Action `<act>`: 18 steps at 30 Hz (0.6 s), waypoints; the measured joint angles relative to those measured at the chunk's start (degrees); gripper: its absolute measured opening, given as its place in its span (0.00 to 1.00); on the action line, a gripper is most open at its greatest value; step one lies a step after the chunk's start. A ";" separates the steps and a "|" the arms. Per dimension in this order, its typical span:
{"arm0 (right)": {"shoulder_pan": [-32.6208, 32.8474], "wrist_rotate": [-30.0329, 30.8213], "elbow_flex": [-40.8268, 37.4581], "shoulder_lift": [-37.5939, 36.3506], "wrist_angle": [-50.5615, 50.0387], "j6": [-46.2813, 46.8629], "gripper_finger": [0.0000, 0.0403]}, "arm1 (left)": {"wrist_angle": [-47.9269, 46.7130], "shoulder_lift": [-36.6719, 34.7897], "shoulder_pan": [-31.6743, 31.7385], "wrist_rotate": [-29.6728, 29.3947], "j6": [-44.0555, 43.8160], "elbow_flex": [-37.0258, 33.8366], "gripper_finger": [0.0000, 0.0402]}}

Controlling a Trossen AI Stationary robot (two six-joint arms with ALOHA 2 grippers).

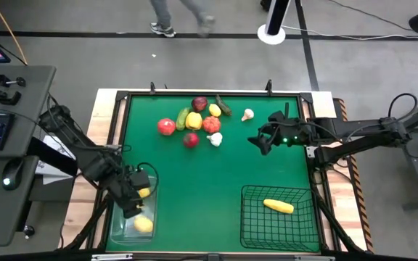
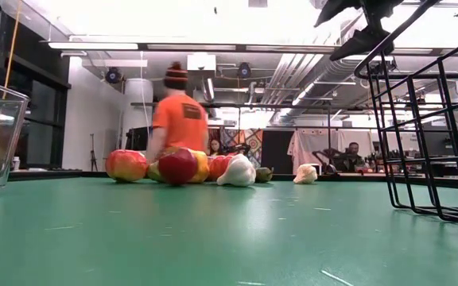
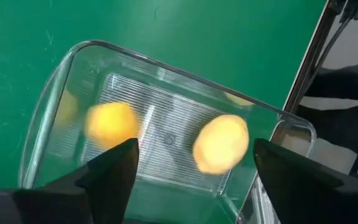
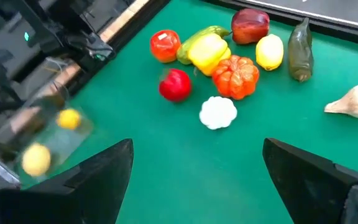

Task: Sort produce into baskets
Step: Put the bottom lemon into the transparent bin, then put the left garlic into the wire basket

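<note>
My left gripper (image 1: 135, 199) hangs open over the clear plastic bin (image 1: 115, 217) at the table's near left. Two yellow lemons (image 3: 221, 143) (image 3: 109, 124) show inside the bin below its fingers, apart from them. My right gripper (image 1: 261, 141) is open and empty above the green table, to the right of the produce cluster (image 1: 194, 122). That cluster holds red apples, a yellow pepper (image 4: 207, 51), an orange-red tomato (image 4: 235, 74), a lemon, a cucumber and white garlic (image 4: 218, 112). The black wire basket (image 1: 303, 230) stands at the near right.
A yellow long piece (image 1: 278, 206) lies in the wire basket. Another garlic (image 1: 247, 114) lies apart, right of the cluster. The table's middle is bare green mat (image 1: 209, 188). In the low view a person in an orange shirt (image 2: 180, 119) stands behind the table.
</note>
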 joint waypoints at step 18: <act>-14.80 -13.61 8.23 38.54 16.82 7.23 0.87 | -1.86 -16.74 20.95 -22.72 17.39 0.00 0.75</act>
